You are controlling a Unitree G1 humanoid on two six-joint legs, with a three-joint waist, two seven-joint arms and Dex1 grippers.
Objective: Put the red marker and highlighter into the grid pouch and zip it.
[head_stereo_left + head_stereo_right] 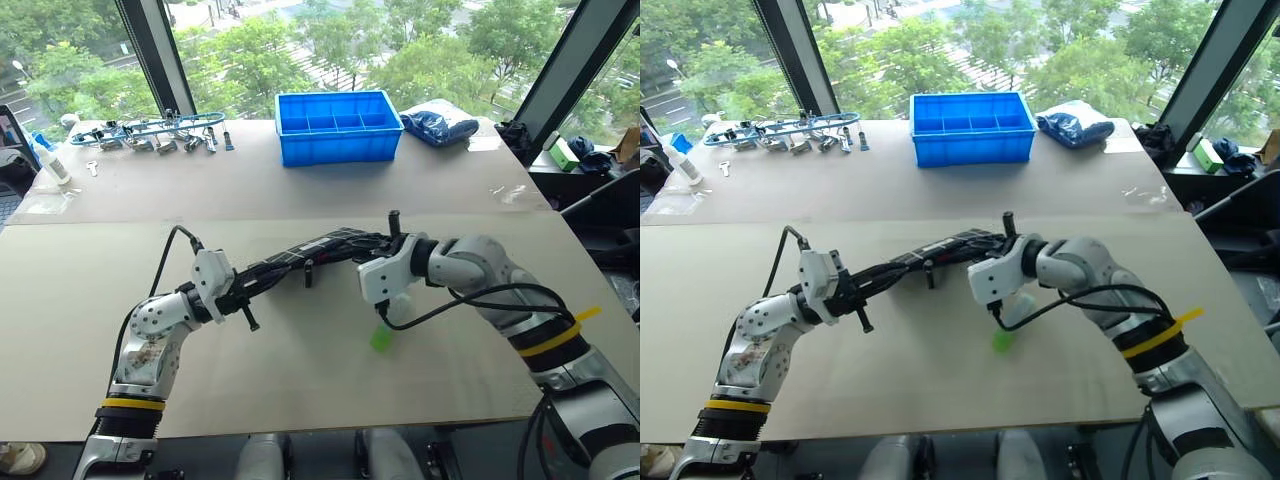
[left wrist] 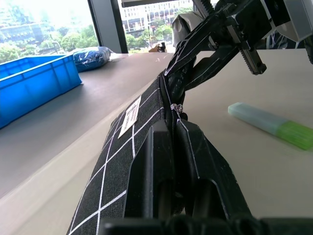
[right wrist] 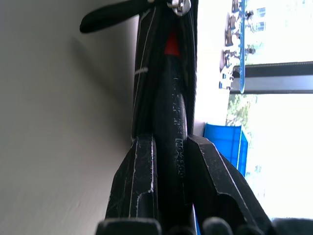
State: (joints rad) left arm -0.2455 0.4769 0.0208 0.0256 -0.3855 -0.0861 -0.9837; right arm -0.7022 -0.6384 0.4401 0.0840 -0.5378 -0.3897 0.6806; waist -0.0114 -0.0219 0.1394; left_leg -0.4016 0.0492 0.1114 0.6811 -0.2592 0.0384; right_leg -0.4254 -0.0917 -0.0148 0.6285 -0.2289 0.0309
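Note:
The grid pouch (image 1: 310, 255) hangs stretched between my two grippers, just above the table. My left gripper (image 1: 240, 295) is shut on the pouch's left end, its fingers (image 2: 146, 166) clamping the zipper edge. My right gripper (image 1: 388, 240) is at the pouch's right end, shut on the red marker (image 3: 177, 147). The marker's red end (image 3: 171, 45) sits inside the pouch's open mouth. The highlighter (image 1: 381, 337), pale with a green cap, lies on the table just below the right gripper, apart from it.
A blue compartment bin (image 1: 338, 125) stands at the back centre, with a blue bag (image 1: 440, 125) to its right. Metal tools (image 1: 160, 135) and a white bottle (image 1: 50, 160) lie at the back left.

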